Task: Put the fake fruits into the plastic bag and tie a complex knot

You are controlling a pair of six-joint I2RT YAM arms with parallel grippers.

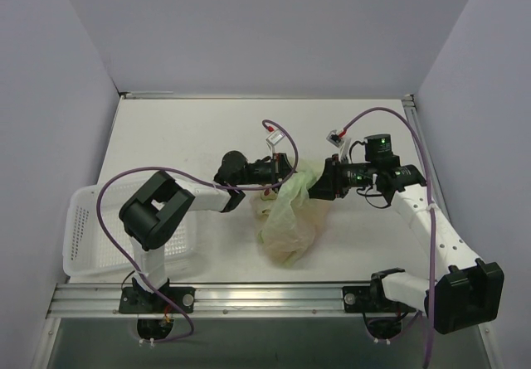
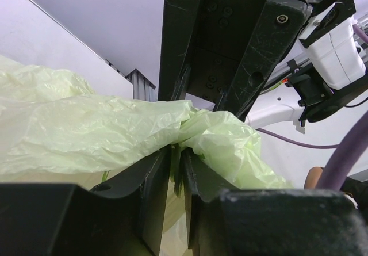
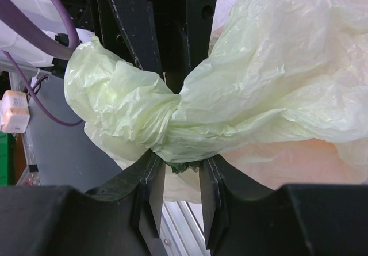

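Note:
The pale green plastic bag (image 1: 286,218) lies at the table's middle, its top lifted between both grippers. My left gripper (image 1: 280,172) is shut on a thin fold of the bag film (image 2: 115,129), the jaws nearly touching (image 2: 177,152). My right gripper (image 1: 320,182) faces it from the right and is shut on the bunched, twisted neck (image 3: 178,103), which sits between its fingertips (image 3: 183,165). The fake fruits are hidden inside the bag. An orange tint and a bit of dark green show through the film (image 3: 299,158). I cannot tell if the neck forms a knot.
A white perforated basket (image 1: 87,236) stands at the near left beside the left arm's base. Purple cables (image 1: 274,128) loop above both wrists. The metal rail (image 1: 265,296) runs along the near edge, just below the bag.

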